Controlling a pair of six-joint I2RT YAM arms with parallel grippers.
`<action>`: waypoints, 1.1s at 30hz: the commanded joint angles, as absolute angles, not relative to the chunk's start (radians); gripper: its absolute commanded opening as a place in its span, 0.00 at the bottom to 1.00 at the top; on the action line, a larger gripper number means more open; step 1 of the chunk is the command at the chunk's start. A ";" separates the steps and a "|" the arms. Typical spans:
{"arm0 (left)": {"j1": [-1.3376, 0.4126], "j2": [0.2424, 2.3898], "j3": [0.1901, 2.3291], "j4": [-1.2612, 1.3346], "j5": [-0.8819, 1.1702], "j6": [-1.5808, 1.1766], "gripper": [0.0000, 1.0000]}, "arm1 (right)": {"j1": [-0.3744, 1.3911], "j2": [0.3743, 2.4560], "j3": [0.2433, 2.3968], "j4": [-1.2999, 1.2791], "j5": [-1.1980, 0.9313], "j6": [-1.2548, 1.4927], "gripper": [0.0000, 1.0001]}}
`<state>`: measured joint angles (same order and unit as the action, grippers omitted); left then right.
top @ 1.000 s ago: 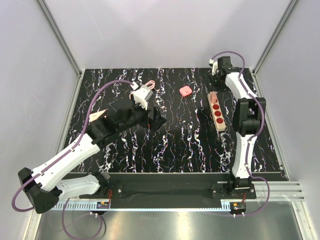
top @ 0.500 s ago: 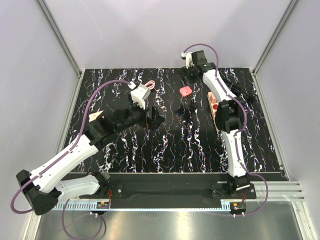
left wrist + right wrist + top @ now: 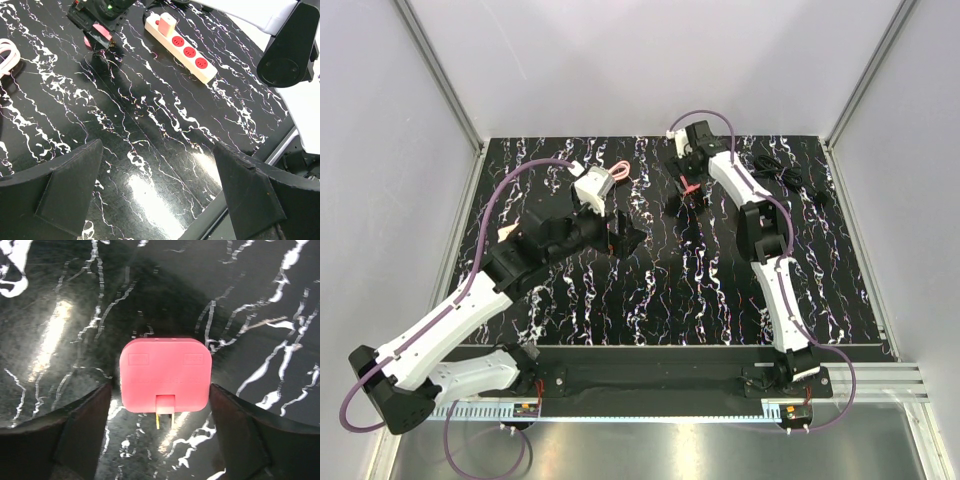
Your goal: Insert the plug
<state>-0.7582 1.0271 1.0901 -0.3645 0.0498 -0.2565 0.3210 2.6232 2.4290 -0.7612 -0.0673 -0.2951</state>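
Observation:
The plug [image 3: 165, 374] is a salmon-pink rounded-square block lying flat on the black marbled table, its two metal prongs pointing toward the camera. My right gripper [image 3: 160, 395] is open and low over it, one finger [image 3: 85, 430] on each side of the plug with small gaps. In the top view the right gripper [image 3: 686, 190] hides most of the plug at the back middle. The plug also shows in the left wrist view [image 3: 102, 33]. My left gripper [image 3: 625, 236] is open and empty above the table's middle; it also shows in its own wrist view [image 3: 160, 170].
A beige power strip [image 3: 182, 47] with three red sockets and a small beige cube [image 3: 166, 23] plugged at its far end lies right of the plug; the right arm covers it in the top view. A coiled pink cable [image 3: 620, 172] lies at the back left. Black cables [image 3: 782, 172] lie at the back right.
My right arm has swung left from above the power strip to the plug and lowered its open gripper around it. My left arm has shifted only slightly.

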 commanded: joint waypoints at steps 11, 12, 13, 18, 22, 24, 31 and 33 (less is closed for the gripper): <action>-0.706 1.008 1.077 -0.290 0.049 -0.298 0.99 | 0.339 2.508 2.320 -0.767 -0.064 -0.339 0.24; -0.695 1.014 1.080 -0.290 0.051 -0.302 0.99 | 0.345 2.479 2.268 -0.762 -0.069 -0.330 0.17; -0.689 1.015 1.080 -0.290 0.052 -0.307 0.99 | 0.347 2.446 2.226 -0.750 -0.080 -0.296 0.15; -0.663 1.040 1.081 -0.288 0.029 -0.324 0.99 | 0.402 2.042 1.597 -0.451 -0.215 -0.189 0.08; -0.650 1.069 1.117 -0.348 0.058 -0.385 0.99 | 0.482 1.743 1.196 -0.246 -0.198 -0.151 0.04; -0.620 1.077 1.121 -0.351 0.130 -0.454 0.99 | 0.505 1.597 1.046 -0.161 -0.218 -0.130 0.04; -0.572 1.140 1.129 -0.361 0.348 -0.575 0.88 | 0.581 1.304 0.808 0.043 -0.417 -0.138 0.03; -0.572 1.152 1.112 -0.348 0.383 -0.607 0.77 | 0.592 1.249 0.793 0.058 -0.437 -0.121 0.03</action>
<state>-0.5747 1.1408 1.0882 -0.3737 0.2565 -0.5285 0.5720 1.3151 0.8055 -0.0963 -0.3416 -0.1490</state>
